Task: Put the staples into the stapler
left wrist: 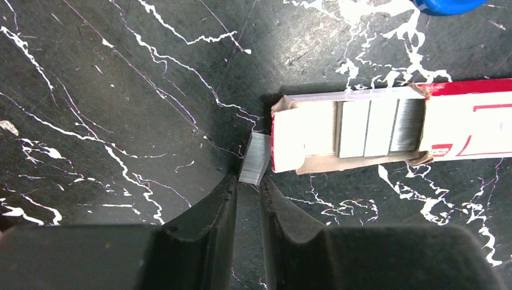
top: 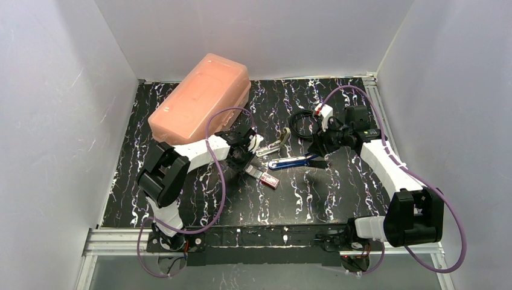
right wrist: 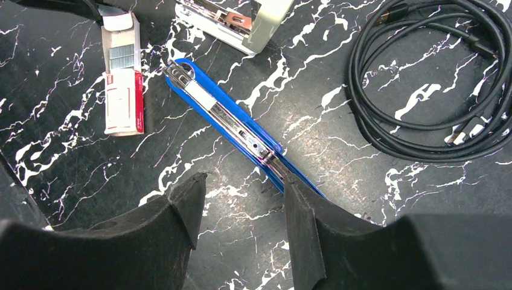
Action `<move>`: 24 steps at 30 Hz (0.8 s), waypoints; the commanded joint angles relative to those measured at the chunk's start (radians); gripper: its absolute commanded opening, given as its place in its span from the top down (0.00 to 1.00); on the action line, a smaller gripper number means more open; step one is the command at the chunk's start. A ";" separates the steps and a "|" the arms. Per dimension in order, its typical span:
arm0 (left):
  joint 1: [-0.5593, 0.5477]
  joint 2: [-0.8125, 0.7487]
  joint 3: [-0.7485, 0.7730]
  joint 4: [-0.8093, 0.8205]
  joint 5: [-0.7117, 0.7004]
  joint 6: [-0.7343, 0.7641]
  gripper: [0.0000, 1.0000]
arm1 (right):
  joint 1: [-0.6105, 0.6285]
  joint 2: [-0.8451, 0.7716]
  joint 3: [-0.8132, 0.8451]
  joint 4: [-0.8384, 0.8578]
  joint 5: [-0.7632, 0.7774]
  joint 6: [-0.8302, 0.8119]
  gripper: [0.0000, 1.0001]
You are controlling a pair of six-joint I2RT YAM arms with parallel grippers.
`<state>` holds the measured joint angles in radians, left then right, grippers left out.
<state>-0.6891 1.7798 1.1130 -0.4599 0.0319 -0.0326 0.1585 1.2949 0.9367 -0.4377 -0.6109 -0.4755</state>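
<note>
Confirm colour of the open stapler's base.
The stapler base is blue; the right wrist view shows it best.

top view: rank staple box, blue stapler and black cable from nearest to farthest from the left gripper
1. staple box, just right of the left gripper
2. blue stapler, further right, mid-table
3. black cable, back right

Blue stapler, pink-red staples box — white-veined black table

The left wrist view's right edge cuts off the staples box.
</note>
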 commanded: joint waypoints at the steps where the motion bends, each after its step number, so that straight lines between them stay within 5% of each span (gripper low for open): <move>1: -0.004 -0.004 -0.044 -0.013 0.060 0.009 0.83 | 0.003 -0.006 0.004 0.016 -0.021 -0.015 0.42; 9: -0.003 -0.026 -0.051 -0.013 0.055 0.016 0.94 | 0.003 -0.013 0.011 0.011 -0.025 -0.015 0.42; 24: 0.051 -0.147 -0.093 -0.008 0.044 0.028 0.96 | 0.031 -0.005 0.092 0.007 -0.070 0.017 0.42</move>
<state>-0.6559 1.7016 1.0386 -0.4427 0.0635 -0.0181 0.1699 1.2949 0.9703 -0.4431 -0.6548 -0.4702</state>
